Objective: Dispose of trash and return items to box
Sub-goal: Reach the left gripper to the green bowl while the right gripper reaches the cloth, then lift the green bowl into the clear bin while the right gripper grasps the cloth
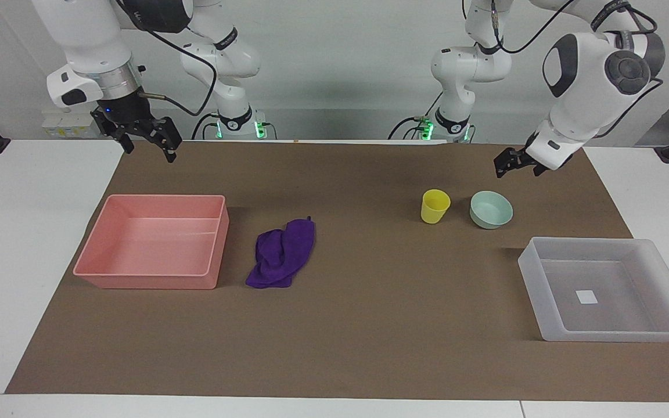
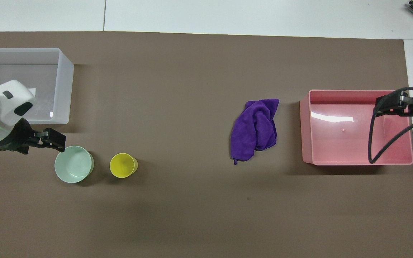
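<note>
Cloth: one deep-purple fabric cloth (image 1: 281,253) (image 2: 254,129) lay crumpled and folded over itself on the brown mat (image 1: 334,342) (image 2: 192,215), just beside the pink tray, apart from it, on that tray's side toward the left arm's end.
Cup: one small yellow plastic cup (image 1: 435,206) (image 2: 123,165) stood upright and empty on the mat, nearer to the robots than the box.
Bowl: one pale mint-green round bowl (image 1: 491,209) (image 2: 74,164), a little wider than the cup, sat just beside it toward the left arm's end, not touching it.
Box: one shallow translucent whitish-grey box (image 1: 606,290) (image 2: 63,86) rested at the left arm's end of the mat, empty.
Label: one small white square sticker (image 1: 587,297) lay on the box floor; no writing could be read on it.
Pink tray: one opaque pink tray (image 1: 154,242) (image 2: 357,127) sat at the right arm's end, empty.
Left gripper: the left gripper (image 1: 511,165) (image 2: 50,139) hung in the air over the mat by the bowl's rim, holding nothing; its fingers were spread apart.
Right gripper: the right gripper (image 1: 147,139) (image 2: 394,105) hung over the mat's edge at the right arm's end, its fingers spread apart, holding nothing.
</note>
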Action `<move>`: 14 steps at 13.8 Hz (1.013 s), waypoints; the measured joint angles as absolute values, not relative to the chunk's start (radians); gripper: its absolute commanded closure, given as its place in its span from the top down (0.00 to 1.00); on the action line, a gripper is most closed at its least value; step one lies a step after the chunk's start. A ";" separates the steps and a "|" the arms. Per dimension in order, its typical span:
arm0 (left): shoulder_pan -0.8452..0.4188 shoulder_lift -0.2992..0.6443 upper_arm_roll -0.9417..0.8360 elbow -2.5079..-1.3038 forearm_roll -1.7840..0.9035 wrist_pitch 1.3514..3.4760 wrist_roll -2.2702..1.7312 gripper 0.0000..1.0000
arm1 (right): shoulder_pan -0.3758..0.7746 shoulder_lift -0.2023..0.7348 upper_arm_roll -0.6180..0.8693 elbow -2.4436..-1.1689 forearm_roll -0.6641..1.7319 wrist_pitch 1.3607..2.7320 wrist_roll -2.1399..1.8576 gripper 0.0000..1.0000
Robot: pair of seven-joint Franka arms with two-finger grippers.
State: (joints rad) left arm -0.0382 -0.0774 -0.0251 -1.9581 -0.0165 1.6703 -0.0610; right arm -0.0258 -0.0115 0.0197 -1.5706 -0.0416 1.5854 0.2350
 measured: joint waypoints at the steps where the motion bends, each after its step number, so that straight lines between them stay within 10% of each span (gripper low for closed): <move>1: -0.016 -0.102 -0.024 -2.024 -0.017 1.712 -0.033 1.00 | -0.025 -0.009 0.020 -1.577 -0.042 1.611 0.235 1.00; 10: 0.076 -0.078 -0.021 -2.402 -0.017 2.171 0.049 1.00 | 0.042 0.185 0.032 -1.623 -0.041 1.956 0.250 1.00; 14: 0.076 -0.031 -0.021 -2.408 -0.017 2.206 0.051 0.18 | 0.112 0.264 0.033 -1.625 -0.041 2.015 0.316 1.00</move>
State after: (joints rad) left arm 0.0755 -0.0306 -0.0206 -2.4076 -0.0165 2.2057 0.0509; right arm 0.1122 0.2640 0.0327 -1.6248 -0.0409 2.0154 0.3161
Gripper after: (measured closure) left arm 0.220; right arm 0.000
